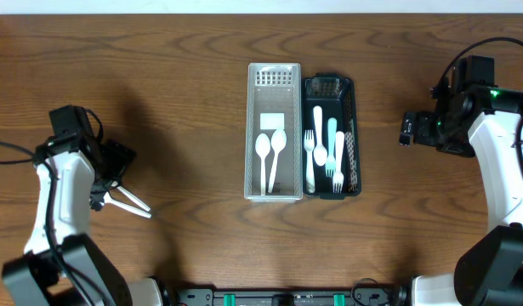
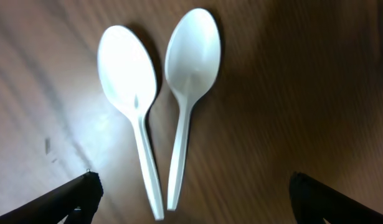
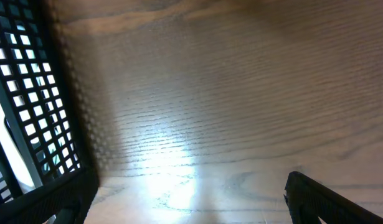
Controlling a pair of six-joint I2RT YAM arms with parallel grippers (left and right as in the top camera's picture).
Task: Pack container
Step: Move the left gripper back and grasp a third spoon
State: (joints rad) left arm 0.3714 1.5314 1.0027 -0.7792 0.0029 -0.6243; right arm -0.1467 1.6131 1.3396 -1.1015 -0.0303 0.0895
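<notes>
Spoons (image 2: 127,68) lengthwise, handles toward left gripper (image 2: 192,194)

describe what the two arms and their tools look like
Both arms are white shells with black joints: left arm, right arm. Black cables loop off each. A green light glows on the right one. The tool fingers are black.

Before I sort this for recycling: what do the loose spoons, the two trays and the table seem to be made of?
Loose spoons: likely white plastic, glossy, with thin moulded handles.
Pale tray: silvery perforated mesh, metal or plastic, unclear.
Black tray: matte black mesh grid, material unclear.
Table: wood or wood-look laminate, brown grain with a slight sheen.
</notes>
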